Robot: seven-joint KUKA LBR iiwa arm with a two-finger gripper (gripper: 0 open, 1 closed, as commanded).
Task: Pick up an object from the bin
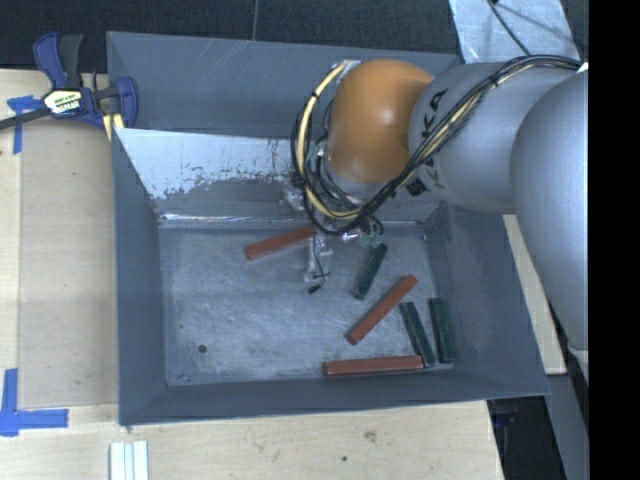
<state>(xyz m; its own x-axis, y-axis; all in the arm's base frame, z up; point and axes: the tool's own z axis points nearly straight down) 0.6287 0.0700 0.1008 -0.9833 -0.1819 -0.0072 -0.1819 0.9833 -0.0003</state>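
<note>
**Hand down beside a red-brown stick, six sticks in play**

Here's the nearest red-brown stick (278,244), lying flat on the floor just to the view's left of the hand (316,280) and a touch nearer the back wall. Its long axis runs almost straight across the bin (140,298). The end closest to the hand is tipped slightly toward the back wall and the far end points away to the view's left. Whether it touches the hand, I can't tell.

The hand hangs low over the floor under the orange cover (375,118). Spread or pressed together? Can't tell from here.

Count them: three red-brown, three dark green. On the hand's other side, just beside it, is the first dark green stick (369,270), standing steeply on the slant. Beyond that lies the slanted red-brown stick (381,309). Farther out are the second dark green stick (416,332) and the third dark green stick (441,329), side by side. Well forward of the hand, the front red-brown stick (373,366) lies along the front wall.
</note>
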